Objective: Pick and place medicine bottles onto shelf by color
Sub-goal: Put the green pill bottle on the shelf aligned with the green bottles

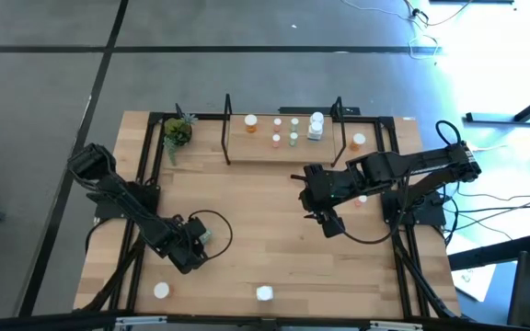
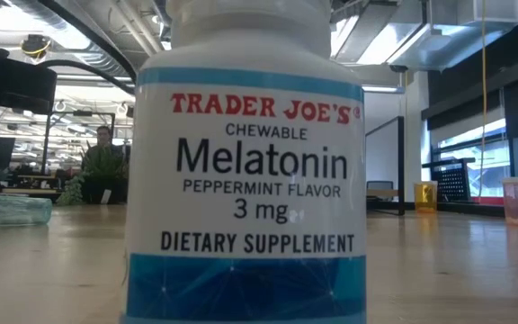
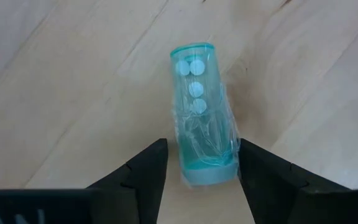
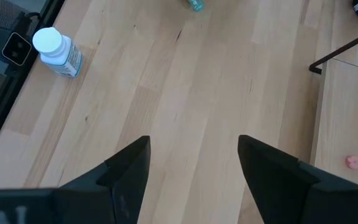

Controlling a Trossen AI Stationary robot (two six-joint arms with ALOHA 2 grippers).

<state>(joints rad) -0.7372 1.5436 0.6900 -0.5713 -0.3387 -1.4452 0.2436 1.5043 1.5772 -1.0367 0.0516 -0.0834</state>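
We see the left gripper low over the front left of the wooden table, its open fingers either side of a pale green bottle lying flat, not clamped. The right gripper hovers mid-table, fingers spread, empty. Several bottles stand on the shelf at the back; a white melatonin bottle stands at the front edge

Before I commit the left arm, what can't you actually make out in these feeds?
- Low view: the white melatonin bottle fills the frame, hiding much of the shelf.
- Left wrist view: the clear green pill bottle between the left end effector fingers; contact unclear.
- High view: bottles on the light-wood shelf too small to read.
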